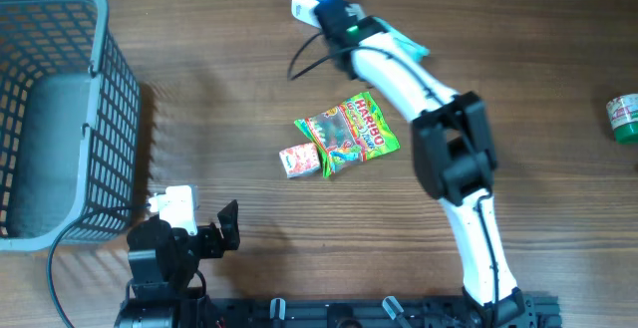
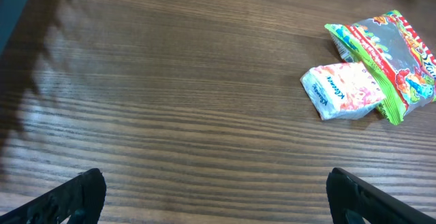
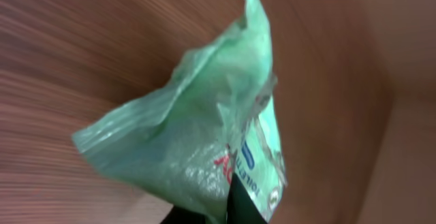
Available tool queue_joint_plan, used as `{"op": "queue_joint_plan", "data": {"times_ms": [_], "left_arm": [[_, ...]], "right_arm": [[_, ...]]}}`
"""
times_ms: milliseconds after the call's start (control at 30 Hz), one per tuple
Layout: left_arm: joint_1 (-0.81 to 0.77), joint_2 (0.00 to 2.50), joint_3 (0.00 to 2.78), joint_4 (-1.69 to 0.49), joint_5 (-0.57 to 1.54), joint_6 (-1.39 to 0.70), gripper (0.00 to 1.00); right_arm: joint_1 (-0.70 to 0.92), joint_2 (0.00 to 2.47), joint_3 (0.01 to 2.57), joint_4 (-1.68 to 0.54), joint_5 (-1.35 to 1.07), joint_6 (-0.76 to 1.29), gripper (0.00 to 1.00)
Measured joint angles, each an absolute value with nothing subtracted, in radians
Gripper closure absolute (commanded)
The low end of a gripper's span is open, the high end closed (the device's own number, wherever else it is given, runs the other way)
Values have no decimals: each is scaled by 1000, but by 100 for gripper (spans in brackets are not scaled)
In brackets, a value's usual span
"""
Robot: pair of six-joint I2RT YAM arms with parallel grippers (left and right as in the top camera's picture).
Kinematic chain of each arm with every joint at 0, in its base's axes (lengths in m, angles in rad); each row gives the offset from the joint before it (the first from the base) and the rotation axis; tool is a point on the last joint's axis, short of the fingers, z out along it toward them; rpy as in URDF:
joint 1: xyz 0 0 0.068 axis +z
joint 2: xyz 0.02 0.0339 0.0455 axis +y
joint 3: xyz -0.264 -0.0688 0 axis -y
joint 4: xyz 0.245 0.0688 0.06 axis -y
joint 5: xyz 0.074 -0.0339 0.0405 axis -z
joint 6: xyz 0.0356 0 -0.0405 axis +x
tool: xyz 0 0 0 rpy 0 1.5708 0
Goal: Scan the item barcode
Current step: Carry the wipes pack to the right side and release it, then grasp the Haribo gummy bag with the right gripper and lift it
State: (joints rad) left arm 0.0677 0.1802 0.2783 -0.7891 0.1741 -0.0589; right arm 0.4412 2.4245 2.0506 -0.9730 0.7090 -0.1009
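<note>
- Found the right gripper (image 3: pixel 208 214) pinching a pale green plastic packet (image 3: pixel 197 135) by its lower edge, fingers pressed together on it, wooden table (image 3: pixel 82 47) behind.
- Saw the left gripper (image 2: pixel 218 203) spread wide, gripping nothing, low over the table beside the grey mesh basket (image 1: pixel 60 9).
- Noted a Haribo gummy bag (image 1: pixel 351 129) lying mid-table, touching a small white-and-red packet (image 1: pixel 299 159).
- Spotted a green jar (image 1: pixel 625 117) at the table's right edge.

surface: brown wood-grain table (image 1: pixel 229 79) | light: bright, soft sheen | shadows: faint, at left
</note>
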Motion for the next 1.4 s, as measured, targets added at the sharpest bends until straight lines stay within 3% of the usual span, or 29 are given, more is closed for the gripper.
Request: {"op": "queue_joint_plan", "data": {"times_ms": [267, 300, 333, 367, 400, 567, 767, 900, 1033, 1067, 1100, 1400], "left_arm": [[68, 180, 278, -789, 174, -59, 0], [68, 180, 278, -789, 174, -59, 0], [68, 180, 278, -789, 174, -59, 0], [68, 180, 278, -789, 174, -59, 0], [68, 180, 278, -789, 174, -59, 0], [68, 180, 278, -789, 174, -59, 0], [68, 180, 278, -789, 174, -59, 0], [68, 180, 278, -789, 174, -59, 0], [68, 180, 278, -789, 174, -59, 0], [68, 180, 278, -789, 174, -59, 0], [68, 180, 278, -789, 174, -59, 0], [68, 180, 278, -790, 174, -59, 0]], "right_arm": [[-49, 2389, 1937, -1059, 586, 234, 96], [-118, 2389, 1932, -1067, 585, 245, 87], [-169, 2389, 1932, -1068, 583, 250, 69], [-219, 2389, 1932, -1071, 582, 260, 23], [-253, 2389, 1933, -1077, 579, 263, 0], [-298, 2372, 1979, -1115, 385, 210, 0], [-122, 2293, 1993, -1309, -158, 200, 0], [39, 2289, 1994, -1489, -274, 224, 0], [195, 2289, 1994, -1579, -326, 418, 2], [229, 2289, 1994, -1582, -355, 502, 10], [245, 2289, 1994, -1570, -371, 569, 1], [437, 2284, 1909, -1277, -330, 922, 0]]}}
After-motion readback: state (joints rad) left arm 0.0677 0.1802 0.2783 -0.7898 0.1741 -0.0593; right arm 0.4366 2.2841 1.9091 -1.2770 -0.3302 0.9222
